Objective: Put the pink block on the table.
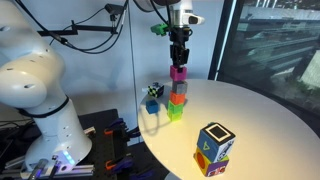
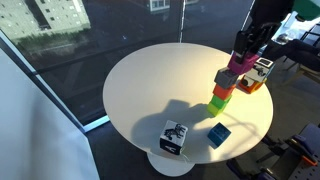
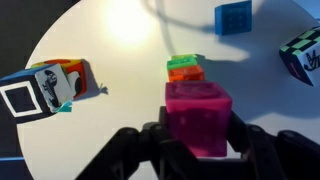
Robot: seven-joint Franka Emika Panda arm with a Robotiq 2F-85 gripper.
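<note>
So, gripping the pink block (image 1: 178,73) right now with the hand (image 3: 197,135), fingers (image 3: 152,145) squeezing it from both sides. Holding it up off the white tabletop (image 1: 255,115), directly over a short stack made of a grey cube, an orange cube (image 3: 186,72) and two green cubes (image 3: 183,60). Not managing to tell whether it's touching the grey one or hovering just above. Also seeing, sitting on the tabletop away from the stack, a blue cube (image 2: 218,135), a black-and-white cube (image 2: 174,138) and a bigger multicoloured cube (image 1: 215,147).
</note>
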